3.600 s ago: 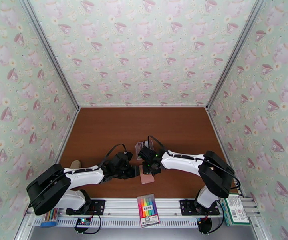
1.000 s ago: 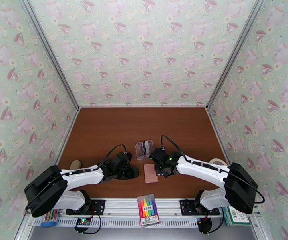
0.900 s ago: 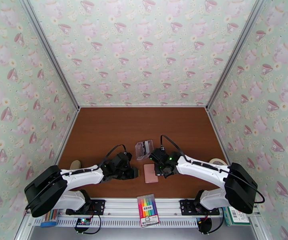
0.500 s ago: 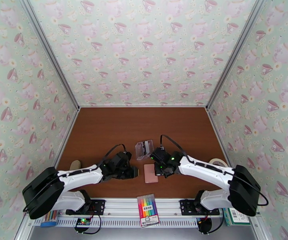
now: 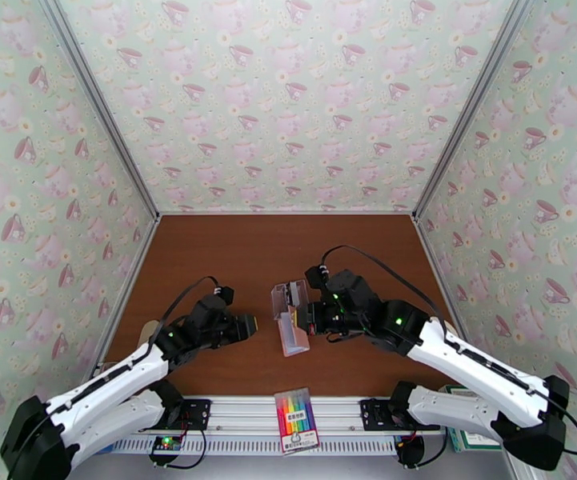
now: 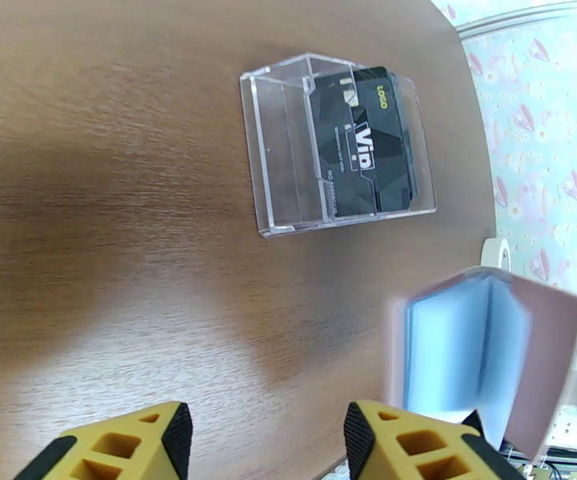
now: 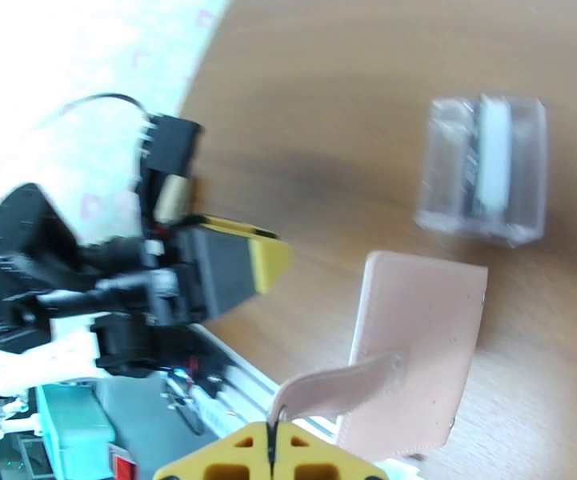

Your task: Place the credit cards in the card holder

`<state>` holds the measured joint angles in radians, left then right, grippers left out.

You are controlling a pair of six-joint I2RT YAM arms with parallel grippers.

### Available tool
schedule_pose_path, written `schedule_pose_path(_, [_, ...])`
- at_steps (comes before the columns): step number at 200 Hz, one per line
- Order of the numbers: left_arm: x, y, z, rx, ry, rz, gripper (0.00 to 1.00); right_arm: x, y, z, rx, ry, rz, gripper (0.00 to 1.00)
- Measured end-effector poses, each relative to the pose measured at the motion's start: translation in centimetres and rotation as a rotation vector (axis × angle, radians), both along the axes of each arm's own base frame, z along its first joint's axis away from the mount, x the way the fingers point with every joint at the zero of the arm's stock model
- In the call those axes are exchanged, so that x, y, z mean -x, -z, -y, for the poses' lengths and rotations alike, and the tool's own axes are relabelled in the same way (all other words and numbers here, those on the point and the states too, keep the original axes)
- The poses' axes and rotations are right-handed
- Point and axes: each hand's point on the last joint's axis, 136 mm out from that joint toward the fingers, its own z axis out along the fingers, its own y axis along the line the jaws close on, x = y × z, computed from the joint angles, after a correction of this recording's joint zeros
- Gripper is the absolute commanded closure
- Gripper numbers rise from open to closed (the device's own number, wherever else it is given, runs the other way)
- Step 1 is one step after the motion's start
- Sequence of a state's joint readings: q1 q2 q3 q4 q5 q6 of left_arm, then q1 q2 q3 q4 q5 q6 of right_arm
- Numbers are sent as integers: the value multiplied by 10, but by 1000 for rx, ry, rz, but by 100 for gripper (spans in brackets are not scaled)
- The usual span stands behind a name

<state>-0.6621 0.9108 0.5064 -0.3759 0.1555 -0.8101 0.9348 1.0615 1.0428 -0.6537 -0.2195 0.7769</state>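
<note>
Right gripper (image 7: 272,443) is pinching the snap tab (image 7: 342,383) of the card holder (image 7: 420,338), half-open; left gripper (image 6: 266,442) is hovering spread to its left.

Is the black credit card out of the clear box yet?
No, the left wrist view shows the black credit card standing inside the clear plastic box.

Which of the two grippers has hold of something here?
The right gripper: its jaws are shut on the snap tab of the pink card holder. The left gripper stands open with nothing between its fingers.
</note>
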Motion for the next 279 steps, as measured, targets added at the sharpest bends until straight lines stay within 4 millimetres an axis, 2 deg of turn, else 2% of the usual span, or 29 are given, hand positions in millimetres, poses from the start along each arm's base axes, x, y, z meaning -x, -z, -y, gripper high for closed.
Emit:
schedule_pose_path(85, [7, 2, -4, 2, 4, -6, 43, -1, 25, -7, 40, -1, -48, 100])
schedule_pose_path(125, [14, 9, -3, 14, 25, -29, 43, 1, 63, -11, 83, 15, -120, 100])
schedule_pose_path(141, [14, 11, -1, 19, 33, -37, 49, 4, 76, -14, 87, 17, -151, 100])
schedule_pose_path(160, [14, 13, 2, 24, 40, -43, 50, 6, 87, -22, 82, 19, -181, 100])
schedule_pose_path(184, [14, 14, 3, 23, 43, -49, 50, 5, 91, -34, 55, 26, -204, 100])
schedule_pose_path(212, [14, 14, 3, 26, 44, -46, 50, 0, 85, -44, 0, 40, -201, 100])
schedule_pose_path(236, [12, 16, 5, 25, 44, -52, 54, 0, 99, -37, 19, 61, -205, 100])
schedule_pose_path(279, [14, 32, 15, 2, 71, -91, 58, 2, 125, -18, 79, 110, -207, 100])
